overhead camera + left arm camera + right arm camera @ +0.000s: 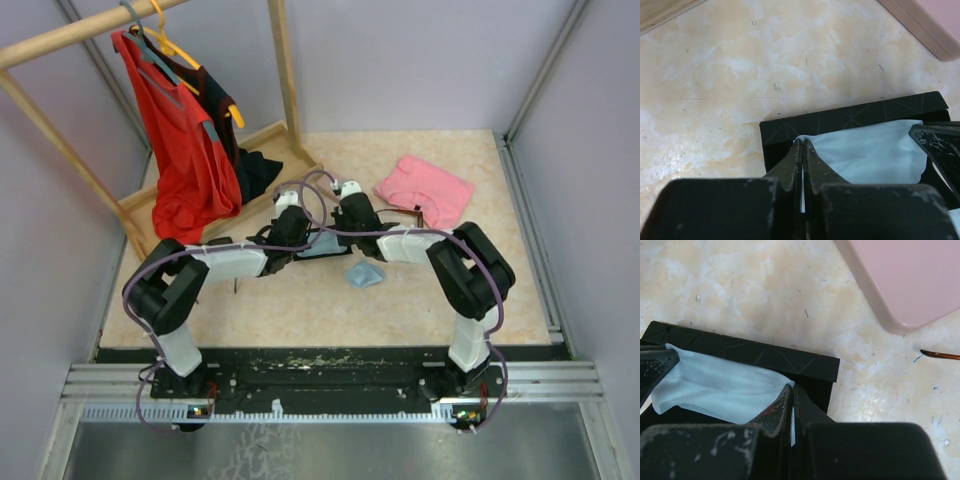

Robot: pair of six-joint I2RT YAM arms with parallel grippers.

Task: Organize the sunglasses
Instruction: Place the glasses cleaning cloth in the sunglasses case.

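Observation:
Both grippers hold one light-blue cloth (875, 152) stretched over an open black oblong case (790, 122). My left gripper (803, 142) is shut on the cloth's left corner. My right gripper (792, 387) is shut on its right corner (720, 387), above the case (740, 347). In the top view the grippers meet at mid-table over the cloth (322, 246). Of the sunglasses, a thin arm and part of the reddish-brown frame show, on the table right of the case. The black pair is partly hidden under my left arm.
A pink oblong case (425, 188) lies behind and right of the grippers, also in the wrist views (910, 275). A second blue cloth (365, 273) lies crumpled in front of them. A wooden clothes rack (285, 70) with a red garment (190, 150) stands at the back left.

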